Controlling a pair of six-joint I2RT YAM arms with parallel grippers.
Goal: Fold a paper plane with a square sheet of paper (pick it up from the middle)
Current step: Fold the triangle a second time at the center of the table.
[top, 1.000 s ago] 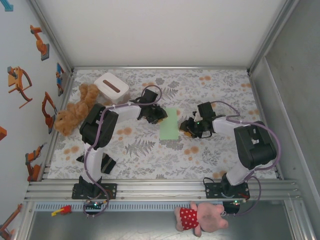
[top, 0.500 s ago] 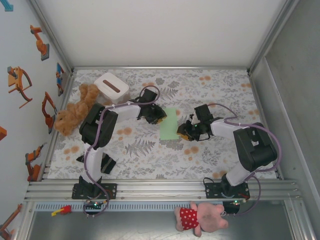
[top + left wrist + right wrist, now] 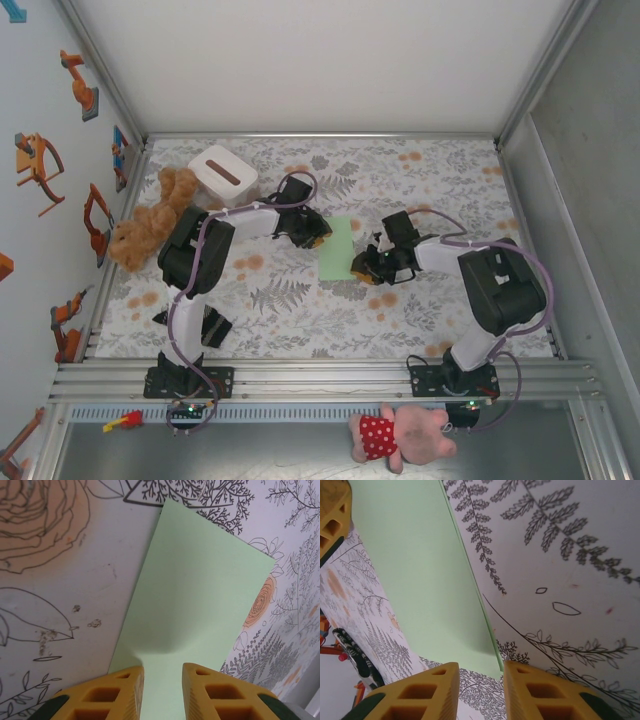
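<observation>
One brown teddy bear [image 3: 150,215] lies at the left edge of the flower-patterned table [image 3: 430,175]. Just beside it to the right stands one white box [image 3: 222,175] with a dark slot on top. Nearer the arms, one dark striped cloth [image 3: 205,325] lies by the left arm's base.

There are two arms, each with one gripper. The left gripper [image 3: 318,235] sits at the left edge of the single pale green sheet of paper [image 3: 337,250]. In the left wrist view its two yellow fingers [image 3: 125,690] stand a narrow way apart. The paper runs into the gap between them and bows up a little there. They are not pressed together, and I cannot tell if either finger touches the sheet.

The sheet lies in the middle of the table between the two grippers, and from above it looks like a narrow rectangle.

The right gripper [image 3: 362,268] is at the sheet's near right corner. Its two yellow fingers [image 3: 432,690] are also slightly spread, with the paper's edge and corner in line with the gap.

One pink plush toy [image 3: 400,435] in a red dotted dress lies below the table's near rail, on the right.
</observation>
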